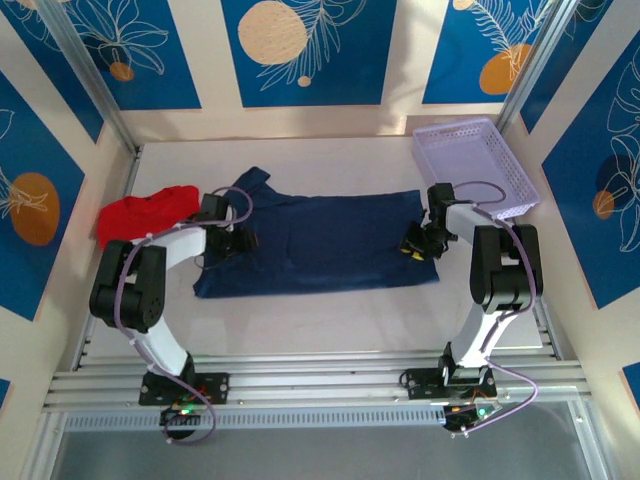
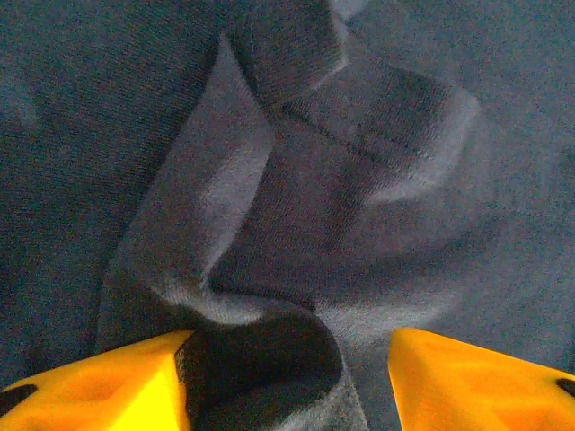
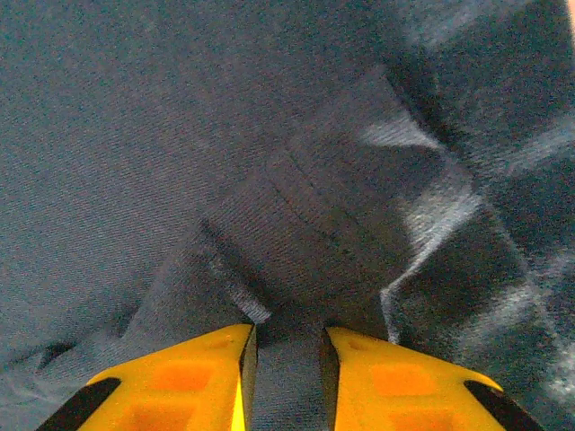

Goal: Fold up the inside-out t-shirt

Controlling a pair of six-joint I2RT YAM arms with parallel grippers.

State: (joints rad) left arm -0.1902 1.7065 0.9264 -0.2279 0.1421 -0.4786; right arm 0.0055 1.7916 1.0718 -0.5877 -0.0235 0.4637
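Inside-out t-shirt (image 1: 330, 245) lies spread flat across mid-table, long axis left-right, between the two arms. At its left end sits the left gripper (image 1: 238, 241), at its right end the right gripper (image 1: 413, 246). One claw per end reads as setup for a paired lift-and-fold. Left wrist view: left gripper (image 2: 287, 339) is spread wide, straddling a raised ridge of cloth with the fingers not closed on it. Right wrist view: right gripper (image 3: 287, 332) is nearly pressed together, over navy fabric with nothing pinched in the narrow gap. My read: right has no grab yet, and both must close before any lift or the shirt drags lopsided. Red garment (image 1: 145, 212) sits near the shirt's left end, by the left arm. Purple basket (image 1: 478, 165) is near the shirt's far right corner.
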